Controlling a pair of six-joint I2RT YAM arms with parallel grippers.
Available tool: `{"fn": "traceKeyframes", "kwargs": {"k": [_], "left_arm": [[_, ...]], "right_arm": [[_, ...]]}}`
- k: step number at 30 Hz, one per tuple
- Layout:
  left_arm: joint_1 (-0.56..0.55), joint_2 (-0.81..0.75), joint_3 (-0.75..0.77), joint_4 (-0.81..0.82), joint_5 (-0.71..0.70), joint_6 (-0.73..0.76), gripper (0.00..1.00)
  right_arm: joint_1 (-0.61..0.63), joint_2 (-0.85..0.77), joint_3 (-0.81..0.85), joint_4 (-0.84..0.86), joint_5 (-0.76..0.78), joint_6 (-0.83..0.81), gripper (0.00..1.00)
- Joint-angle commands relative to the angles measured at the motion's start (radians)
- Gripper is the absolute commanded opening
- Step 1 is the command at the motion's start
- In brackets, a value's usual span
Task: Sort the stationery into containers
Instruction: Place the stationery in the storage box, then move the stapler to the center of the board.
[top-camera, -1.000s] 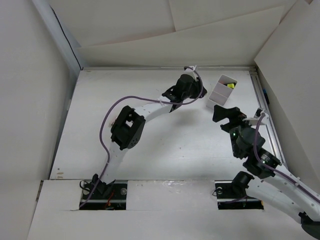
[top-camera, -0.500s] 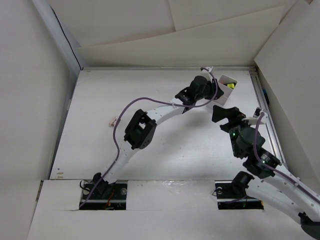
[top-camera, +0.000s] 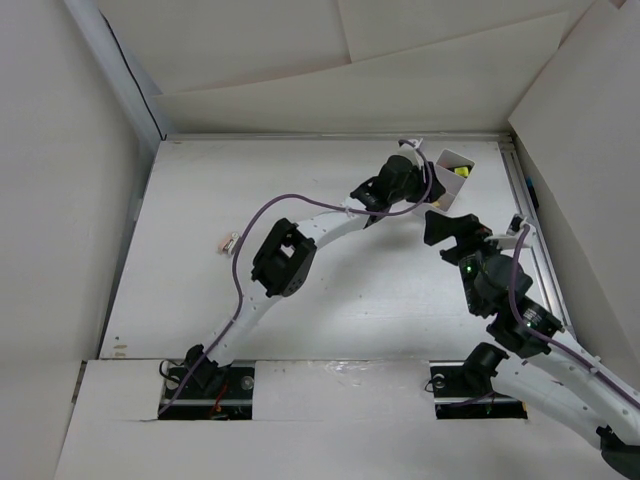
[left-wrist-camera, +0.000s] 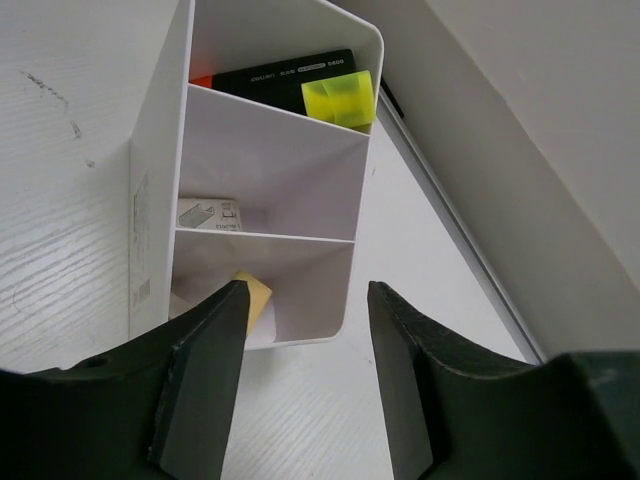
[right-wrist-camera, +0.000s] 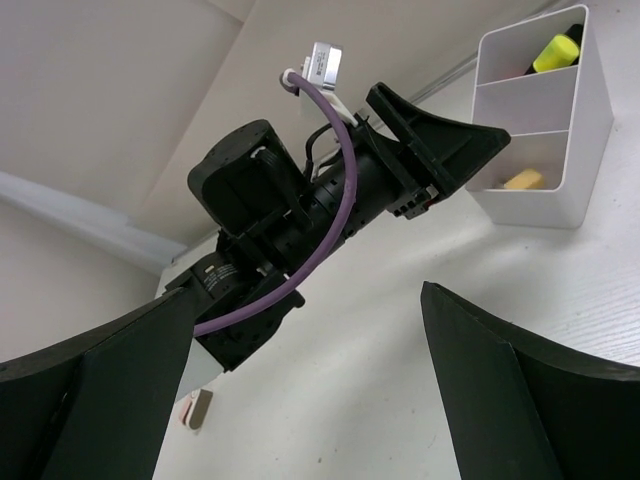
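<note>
The left gripper (left-wrist-camera: 305, 300), having just swung over to the tray (left-wrist-camera: 160, 180), is parting its jaws, now empty. A pale yellow piece (left-wrist-camera: 255, 297) is lying in the nearest compartment, apparently dropped. The right gripper (right-wrist-camera: 310, 300) is hovering wide open, holding nothing.

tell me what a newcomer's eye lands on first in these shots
The pale three-compartment tray at the far right corner of the table draws the eye, with a black highlighter with a yellow cap lying in its far compartment and a small yellow piece in the near one. The left end effector hovers by that near end, jaws apart and holding nothing. Far off on the table's left lie two small items.
</note>
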Motion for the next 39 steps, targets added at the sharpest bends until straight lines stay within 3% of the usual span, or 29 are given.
{"fn": "traceKeyframes", "kwargs": {"k": [1, 5, 10, 12, 13, 18, 22, 26, 27, 30, 32, 35, 39], "left_arm": [[-0.001, -0.014, 0.051, 0.046, 0.009, -0.015, 0.48], [-0.001, -0.028, 0.060, 0.046, 0.018, -0.015, 0.52], [-0.001, -0.172, -0.122, 0.094, -0.031, 0.031, 0.48], [-0.001, -0.292, -0.209, 0.107, -0.066, 0.062, 0.47], [0.011, -0.340, -0.331, 0.123, -0.098, 0.073, 0.45], [0.130, -0.639, -0.754, 0.232, -0.120, 0.027, 0.43], [0.261, -0.891, -1.090, 0.232, -0.190, -0.053, 0.43], [0.342, -1.153, -1.312, 0.123, -0.386, -0.105, 0.44], [0.352, -1.186, -1.357, 0.036, -0.507, -0.120, 0.46], [0.362, -1.268, -1.380, -0.110, -0.681, -0.165, 0.56], [0.372, -1.290, -1.405, -0.211, -0.722, -0.174, 0.62], [0.372, -1.303, -1.428, -0.288, -0.775, -0.174, 0.75], [0.372, -1.263, -1.438, -0.354, -0.784, -0.194, 0.81]], "right_arm": [[-0.006, -0.003, -0.005, 0.041, -0.022, -0.007, 1.00], [-0.006, -0.003, -0.005, 0.041, -0.022, -0.016, 1.00], [-0.006, -0.003, -0.005, 0.041, -0.022, -0.016, 0.98], [-0.006, -0.003, -0.005, 0.041, -0.022, -0.026, 0.92], [-0.006, -0.003, -0.005, 0.041, -0.042, -0.026, 0.88], [-0.006, -0.012, -0.005, 0.050, -0.051, -0.026, 0.42], [-0.015, 0.008, -0.005, 0.061, -0.093, -0.026, 0.33], [-0.015, 0.047, 0.004, 0.061, -0.125, -0.036, 0.36], [-0.015, 0.061, 0.004, 0.075, -0.158, -0.054, 0.47], [-0.015, 0.097, 0.016, 0.075, -0.174, -0.054, 0.61], [-0.015, 0.118, 0.027, 0.075, -0.183, -0.063, 0.72], [-0.015, 0.130, 0.039, 0.075, -0.212, -0.063, 0.78], [-0.015, 0.130, 0.039, 0.075, -0.202, -0.063, 0.84]]}}
